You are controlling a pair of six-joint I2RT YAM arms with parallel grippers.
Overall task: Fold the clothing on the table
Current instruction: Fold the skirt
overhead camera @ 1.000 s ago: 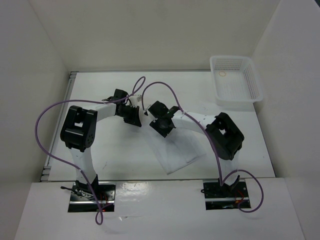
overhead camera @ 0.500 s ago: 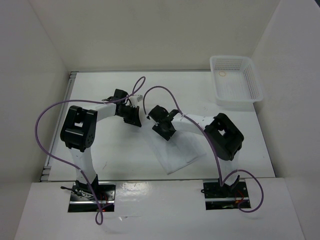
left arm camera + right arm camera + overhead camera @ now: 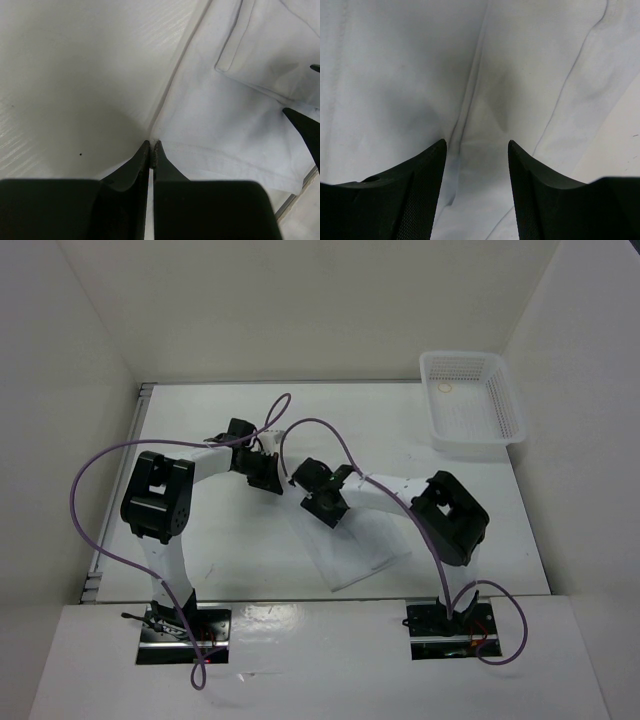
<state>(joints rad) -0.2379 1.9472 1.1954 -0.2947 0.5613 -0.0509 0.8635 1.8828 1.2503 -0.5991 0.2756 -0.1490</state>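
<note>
White fabric, light and floppy: I judge the clothing [image 3: 355,550] wants hem pinches. My left gripper [image 3: 151,145] sits clenched at its edge, right gripper [image 3: 476,150] spread open.

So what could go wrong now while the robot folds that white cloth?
The left gripper is shut right at the edge of the clothing, so it may hold only a sliver, or nothing, and slip off. The right gripper is open over a crease and could grab a bunched layer, making a crooked fold. Both grippers sit close together, so they might bump.
</note>
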